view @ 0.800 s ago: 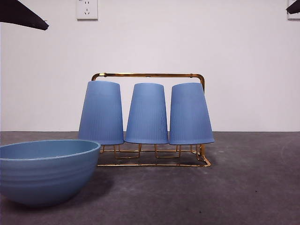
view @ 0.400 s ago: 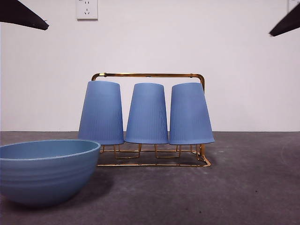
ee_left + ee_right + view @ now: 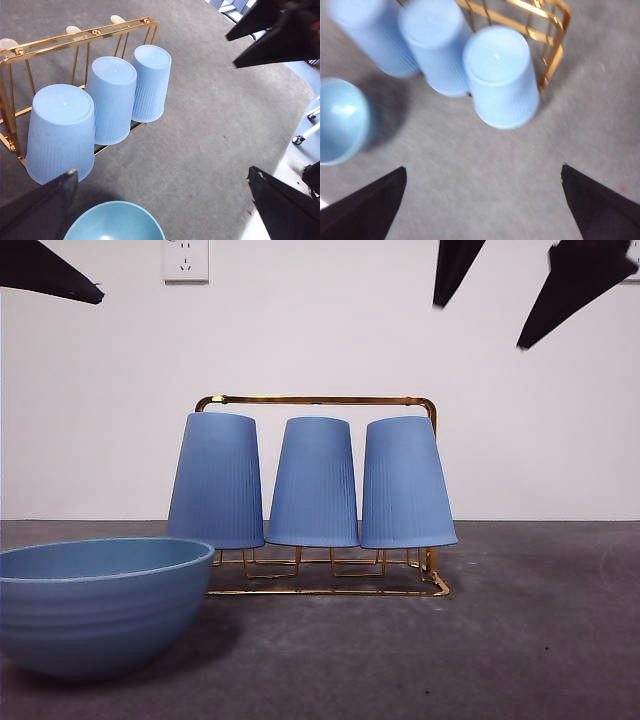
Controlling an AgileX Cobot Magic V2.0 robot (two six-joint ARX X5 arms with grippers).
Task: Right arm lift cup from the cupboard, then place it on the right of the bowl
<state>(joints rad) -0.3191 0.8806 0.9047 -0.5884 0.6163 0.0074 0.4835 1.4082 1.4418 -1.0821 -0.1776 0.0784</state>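
The right arm's black wedge-shaped gripper (image 3: pixel 500 295) hangs high above the gold wire cupboard rack (image 3: pixel 318 400), its two pointed fingers spread wide apart and holding nothing. From its own wrist camera the gripper (image 3: pixel 482 200) looks down between those parted fingers at bare grey surface (image 3: pixel 480 165), with the rack (image 3: pixel 555 45) and its cups just beyond.

Three tall ribbed periwinkle-blue plastic cups stand upside down in a row on the rack's pegs. The one nearest the right gripper is the end cup (image 3: pixel 405 483), on the side away from the bowl; the right wrist view shows it (image 3: pixel 501 75) closest to the camera, beside the rack's rounded corner. The middle cup (image 3: pixel 313 483) and the far-end cup (image 3: pixel 216 481) sit next to it, the three nearly touching at their wide rims.

The wide teal-blue ridged bowl (image 3: pixel 95 605) rests on the dark grey surface (image 3: pixel 520 640) in front of the rack and off to the far-end cup's side, apart from the rack.

The left arm's black gripper (image 3: pixel 165 210) waits up high, fingers wide apart and empty, showing only as a dark tip at the front view's upper corner (image 3: pixel 50 275). Its wrist camera looks down on the rack (image 3: pixel 75 37), all three cups and the bowl's rim (image 3: pixel 115 220).

A white wall socket (image 3: pixel 186 260) sits on the white wall behind.
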